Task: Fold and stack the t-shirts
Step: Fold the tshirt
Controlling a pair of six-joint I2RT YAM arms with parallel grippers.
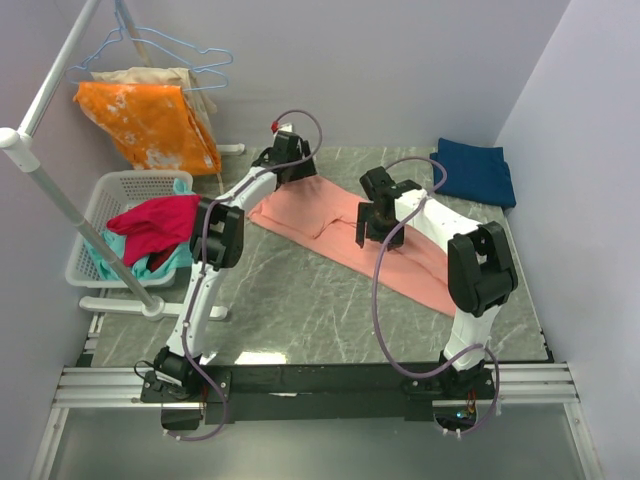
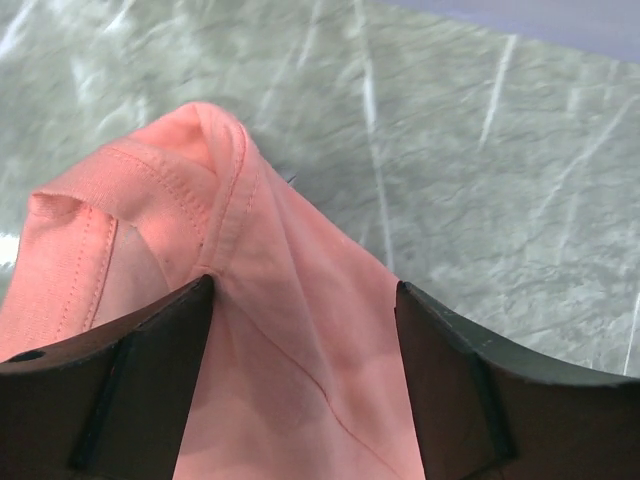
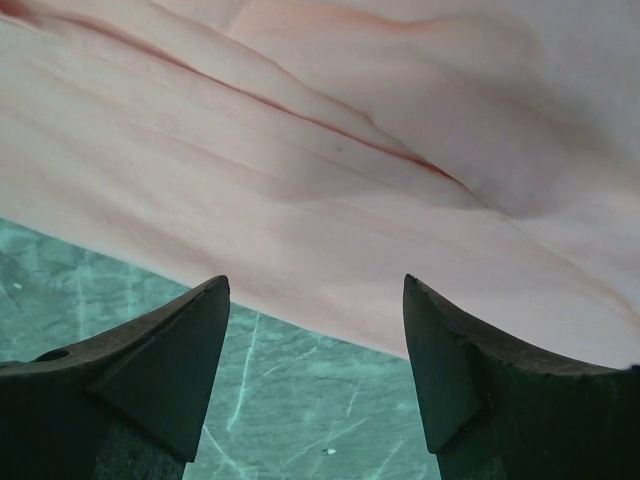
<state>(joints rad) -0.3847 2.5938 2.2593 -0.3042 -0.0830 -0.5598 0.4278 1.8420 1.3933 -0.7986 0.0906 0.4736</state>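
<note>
left claw (image 2: pixel 303 285) and right claw (image 3: pixel 314 280) gape over salmon-pink shirt (image 1: pixel 300 215) (navy shirt (image 1: pixel 478 172) beyond); basket (image 1: pixel 110 185) at left.

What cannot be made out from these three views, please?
1. Top view: tips of the left pincer, hidden beneath its wrist.
2. Right wrist view: which part of the salmon-pink t-shirt shows; frame edges crop it.
3. Top view: how the navy t-shirt is folded; too small.
4. Top view: the teal cloth in the basket, mostly under the magenta garment.
</note>
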